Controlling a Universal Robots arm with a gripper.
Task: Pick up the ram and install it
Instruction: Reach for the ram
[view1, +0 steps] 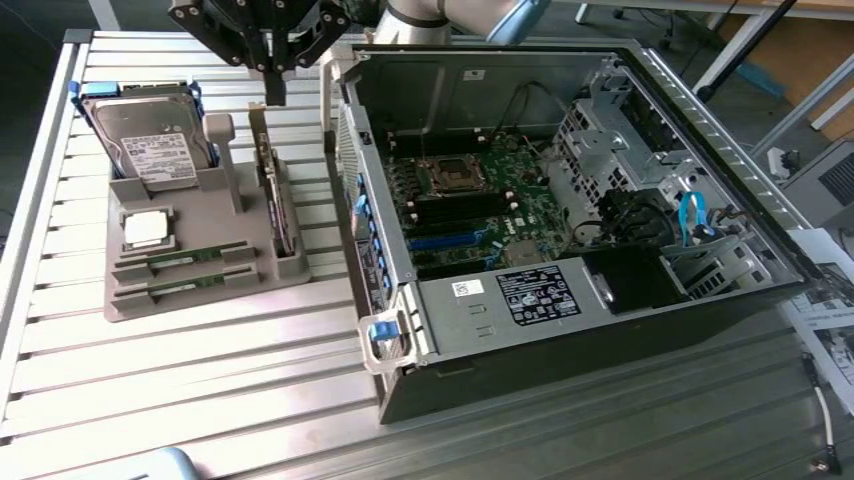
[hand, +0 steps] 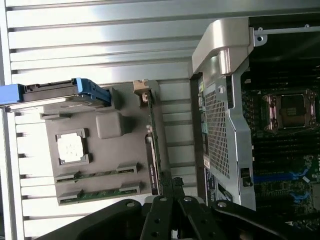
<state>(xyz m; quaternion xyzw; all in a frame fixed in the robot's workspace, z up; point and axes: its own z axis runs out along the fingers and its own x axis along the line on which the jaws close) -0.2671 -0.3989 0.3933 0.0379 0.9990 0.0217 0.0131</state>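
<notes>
on the slatted table (view1: 200, 380), the ram (view1: 184, 257) lies along the slats.

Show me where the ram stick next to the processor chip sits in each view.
Exterior view: the ram stick stands on edge in the gray tray at the exterior view's left, between the processor chip and the second ram stick.
Wrist view: the same ram stick, in the gray tray between the processor chip and the second ram stick.
Shared landmark: the blue-framed hard drive standing at the tray's opposite end.
</notes>
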